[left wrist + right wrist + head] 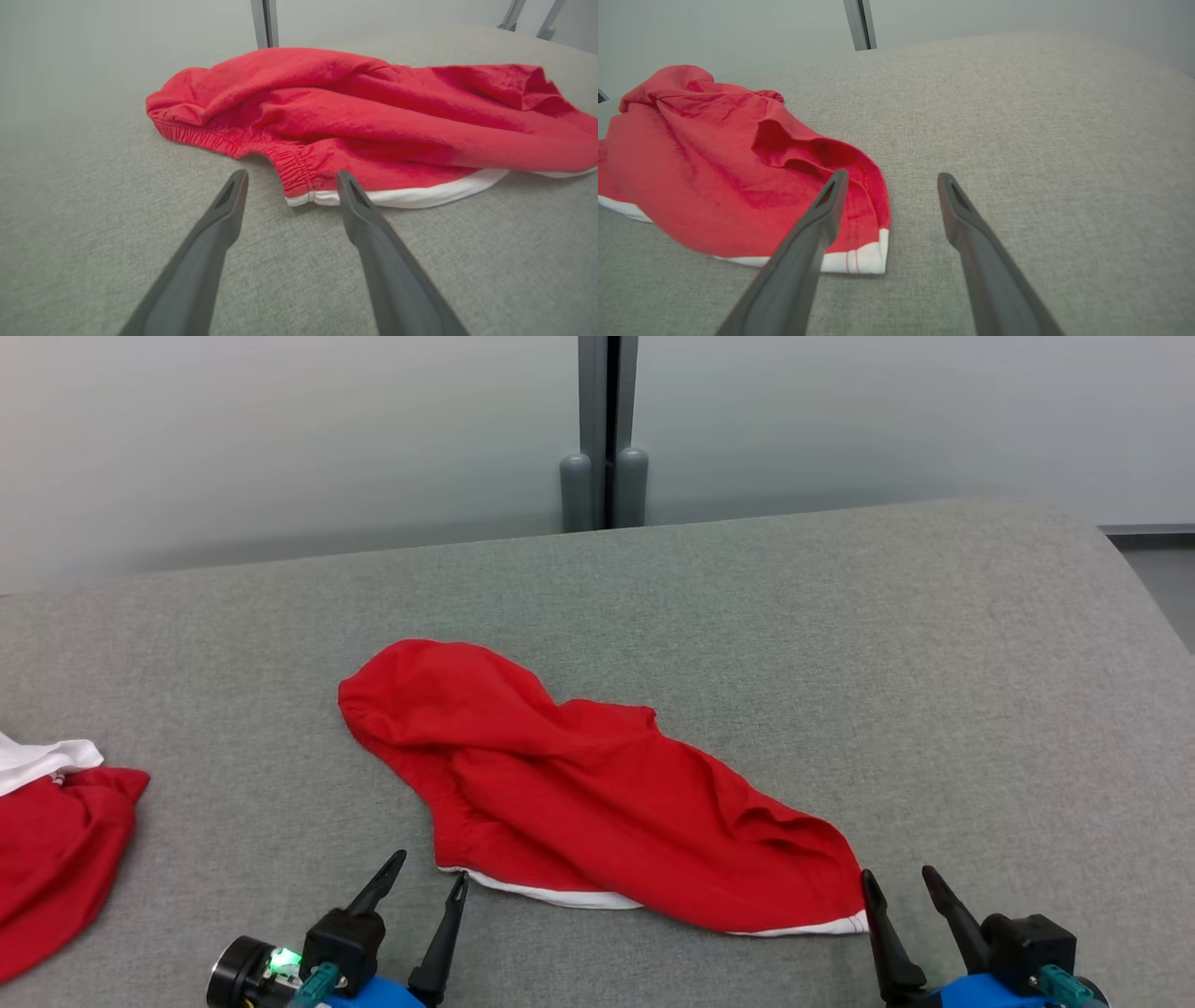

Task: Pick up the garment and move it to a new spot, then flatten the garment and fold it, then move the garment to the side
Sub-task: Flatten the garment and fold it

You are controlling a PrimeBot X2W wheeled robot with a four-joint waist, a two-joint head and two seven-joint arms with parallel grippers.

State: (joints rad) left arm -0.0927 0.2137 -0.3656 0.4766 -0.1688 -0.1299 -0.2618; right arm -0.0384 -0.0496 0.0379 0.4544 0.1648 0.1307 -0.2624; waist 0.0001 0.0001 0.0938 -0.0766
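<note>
A red garment (pixel 579 784) with a white hem lies crumpled across the middle of the grey cloth surface. My left gripper (pixel 429 868) stands open just short of its near left corner, where the gathered waistband (pixel 289 168) and white edge show. In the left wrist view that corner of the garment (pixel 373 121) lies just beyond my open left gripper (pixel 290 179), nothing between the fingers. My right gripper (pixel 898 875) is open beside the garment's near right corner. In the right wrist view the garment (pixel 714 186) lies left of my open right gripper (pixel 893 179), with the left finger over its white hem corner.
A second red and white cloth (pixel 51 840) lies at the left edge of the grey surface (pixel 934 691). A pale wall with a grey post (pixel 607 429) stands behind the far edge. The surface curves down at the right.
</note>
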